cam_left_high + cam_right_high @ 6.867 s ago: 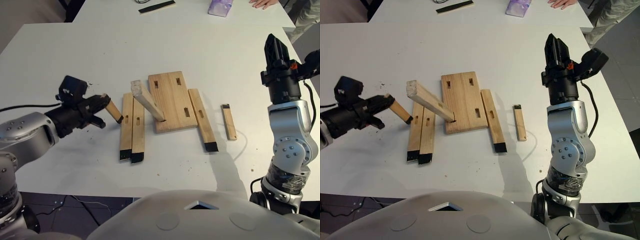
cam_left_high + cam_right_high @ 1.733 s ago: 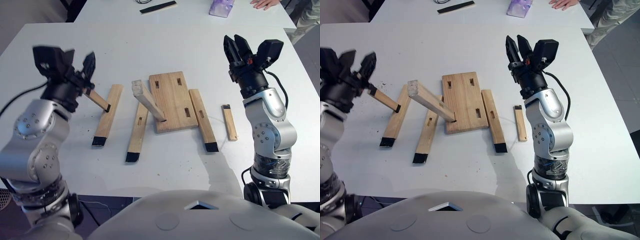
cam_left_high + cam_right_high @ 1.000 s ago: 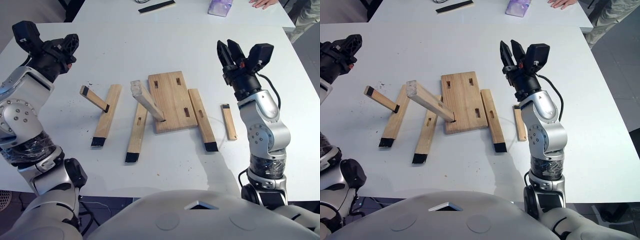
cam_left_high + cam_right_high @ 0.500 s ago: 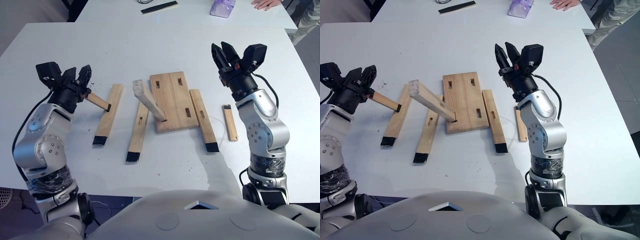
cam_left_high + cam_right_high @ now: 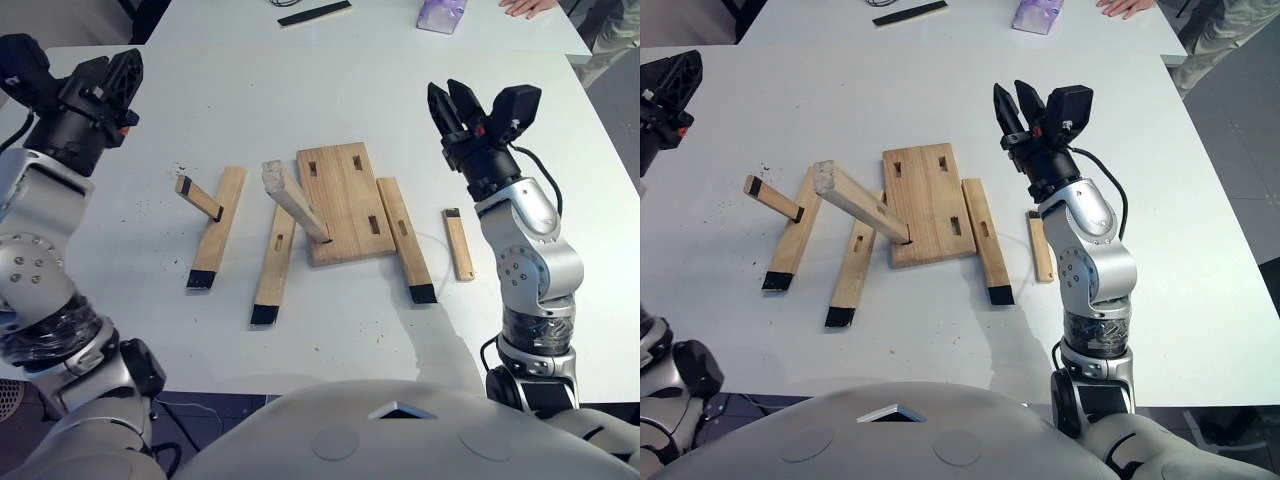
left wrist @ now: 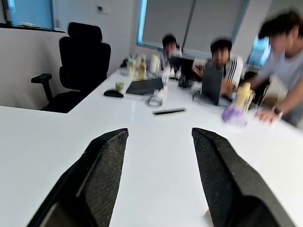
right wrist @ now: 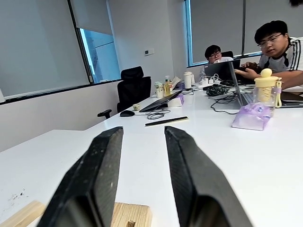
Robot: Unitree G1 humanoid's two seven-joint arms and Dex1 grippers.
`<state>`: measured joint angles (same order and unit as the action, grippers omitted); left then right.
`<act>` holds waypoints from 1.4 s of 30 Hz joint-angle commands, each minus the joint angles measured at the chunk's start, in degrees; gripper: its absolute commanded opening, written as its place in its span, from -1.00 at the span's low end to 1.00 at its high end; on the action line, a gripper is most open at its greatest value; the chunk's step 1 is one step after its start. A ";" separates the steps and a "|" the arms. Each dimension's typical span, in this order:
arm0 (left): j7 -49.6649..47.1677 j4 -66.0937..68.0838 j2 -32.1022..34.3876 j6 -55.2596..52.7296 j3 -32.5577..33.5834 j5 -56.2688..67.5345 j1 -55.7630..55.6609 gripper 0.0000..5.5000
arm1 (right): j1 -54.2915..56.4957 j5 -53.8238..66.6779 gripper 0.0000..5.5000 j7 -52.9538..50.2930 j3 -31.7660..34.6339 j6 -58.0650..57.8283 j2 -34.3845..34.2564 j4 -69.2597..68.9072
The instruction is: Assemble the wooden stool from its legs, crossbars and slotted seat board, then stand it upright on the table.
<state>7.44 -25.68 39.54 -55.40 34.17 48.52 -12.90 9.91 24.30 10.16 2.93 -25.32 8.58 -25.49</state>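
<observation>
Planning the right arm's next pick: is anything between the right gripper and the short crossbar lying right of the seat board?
Nothing visible does. The right gripper hangs open above the table. The short crossbar lies flat on a bare patch, apart from the nearest leg beside the seat board.

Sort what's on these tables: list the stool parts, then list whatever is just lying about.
Stool parts:
seat board
slanted leg stuck in the board's slot
left leg, with a short bar stuck in it
middle leg
right leg
loose short bar

Lying about, on the far table:
black strip
purple pouch
</observation>
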 commanded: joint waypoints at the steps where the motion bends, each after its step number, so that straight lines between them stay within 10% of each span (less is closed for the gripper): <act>1: 17.58 7.15 12.70 2.21 -2.00 -6.21 12.82 -0.02 | -4.66 -0.42 -0.42 -2.78 2.37 -0.47 -0.16 -5.35; 9: 31.55 -2.09 17.42 0.19 -7.12 -8.16 29.60 0.29 | -7.37 -0.76 -0.42 -5.49 5.17 0.39 -0.33 -9.02; 36: 10.42 -2.91 -4.82 5.04 -22.26 -23.85 33.57 0.29 | -4.12 -2.35 -0.42 -2.04 0.80 0.93 -0.10 -3.42; 42: 9.05 4.46 -8.76 10.20 -20.97 -26.62 33.96 -0.03 | -3.42 -2.24 -0.42 -1.02 0.48 0.38 0.49 -2.68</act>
<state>16.36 -24.08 32.57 -44.16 14.34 22.42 19.04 5.58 22.34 8.73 3.62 -24.59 8.55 -28.55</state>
